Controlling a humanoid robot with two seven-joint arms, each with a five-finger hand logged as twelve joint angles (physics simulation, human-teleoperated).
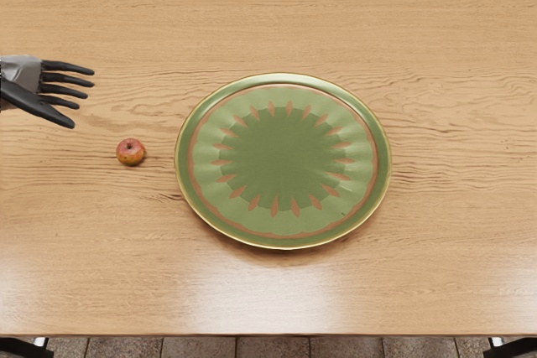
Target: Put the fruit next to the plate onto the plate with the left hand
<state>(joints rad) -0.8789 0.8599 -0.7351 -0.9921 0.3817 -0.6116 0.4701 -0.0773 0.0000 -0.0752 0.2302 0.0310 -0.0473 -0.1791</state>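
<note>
A small red-orange apple (130, 152) lies on the wooden table just left of a large green plate (284, 160) with a gold rim and an orange sunburst pattern. The two do not touch. My left hand (65, 90) comes in from the left edge, up and to the left of the apple, well apart from it. Its dark fingers are spread and point right, holding nothing. The plate has nothing on it.
The wooden table (436, 274) fills the view, its front edge near the bottom of the picture. A brown wall runs along the back.
</note>
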